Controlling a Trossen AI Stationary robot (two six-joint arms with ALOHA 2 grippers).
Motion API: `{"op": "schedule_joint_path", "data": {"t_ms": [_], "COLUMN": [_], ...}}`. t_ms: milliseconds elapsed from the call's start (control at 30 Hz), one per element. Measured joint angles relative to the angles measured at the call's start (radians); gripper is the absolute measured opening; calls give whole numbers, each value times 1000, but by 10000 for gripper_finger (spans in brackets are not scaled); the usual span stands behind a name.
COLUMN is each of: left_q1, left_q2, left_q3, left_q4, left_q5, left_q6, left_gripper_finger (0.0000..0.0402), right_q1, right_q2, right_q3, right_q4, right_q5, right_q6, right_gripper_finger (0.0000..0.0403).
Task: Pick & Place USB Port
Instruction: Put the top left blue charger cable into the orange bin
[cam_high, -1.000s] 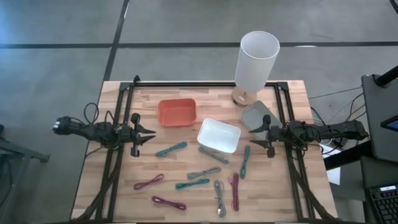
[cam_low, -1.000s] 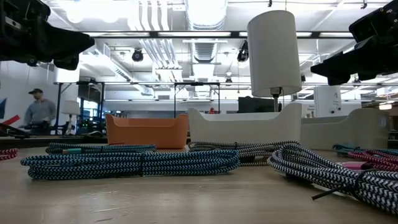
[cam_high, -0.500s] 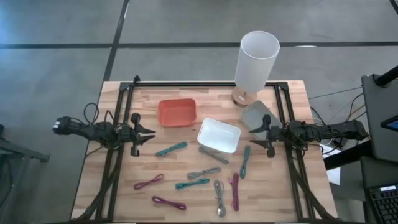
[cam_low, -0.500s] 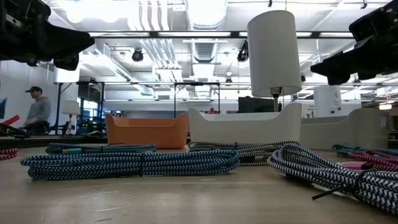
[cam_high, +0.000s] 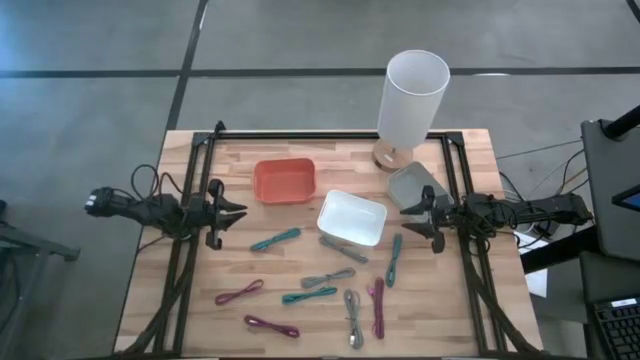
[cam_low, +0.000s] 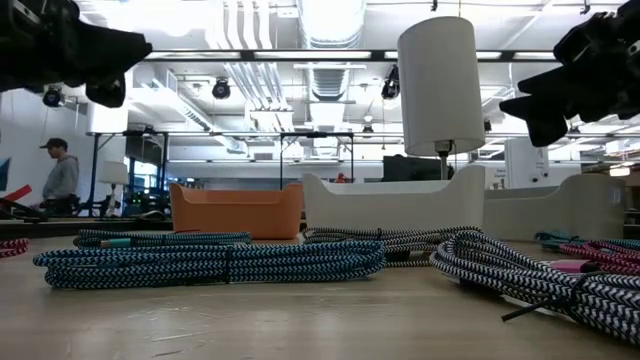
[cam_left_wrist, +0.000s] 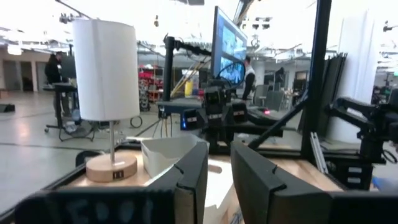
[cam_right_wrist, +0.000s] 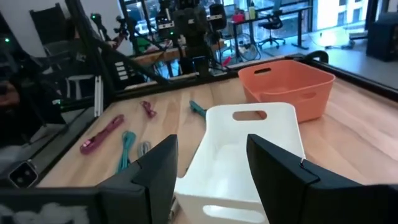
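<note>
Several braided USB cables lie loose on the near half of the wooden table: teal ones (cam_high: 275, 240) (cam_high: 395, 258) (cam_high: 309, 295), grey ones (cam_high: 343, 249) (cam_high: 328, 277) (cam_high: 352, 305) and magenta ones (cam_high: 239, 292) (cam_high: 272, 326) (cam_high: 377, 305). An orange bin (cam_high: 285, 180), a white bin (cam_high: 352, 217) and a grey bin (cam_high: 413, 185) stand behind them. My left gripper (cam_high: 240, 211) hovers at the left side, open by a narrow gap (cam_left_wrist: 217, 180), and is empty. My right gripper (cam_high: 405, 213) hovers at the right, beside the white bin (cam_right_wrist: 242, 155), open and empty.
A tall white lamp (cam_high: 410, 100) on a wooden base stands at the far right of the table. Black frame rails (cam_high: 190, 200) (cam_high: 455, 180) run along both sides. A person (cam_low: 60, 180) stands far off in the room.
Both arms have stirred in the last half second. My left gripper has risen a little and shifted slightly toward the far edge. My right gripper has risen slightly and tipped. No cable or bin has moved.
</note>
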Motion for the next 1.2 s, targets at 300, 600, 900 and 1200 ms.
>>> {"op": "schedule_joint_path", "data": {"t_ms": [300, 600, 900, 1200], "left_q1": [0, 0, 0, 0], "left_q2": [83, 236, 470, 730], "left_q3": [70, 210, 478, 523], "left_q4": [-19, -98, -471, -524], "left_q5": [-70, -77, -135, -150], "left_q6": [25, -6, -121, -262], "left_gripper_finger": [107, 164, 165, 165], "right_q1": [0, 0, 0, 0], "right_q2": [0, 9, 186, 548], "right_q3": [0, 0, 179, 476], "right_q4": [29, 189, 229, -60], "right_q5": [2, 31, 18, 26], "right_q6": [-9, -69, -175, -176], "right_gripper_finger": [189, 189, 189, 189]}}
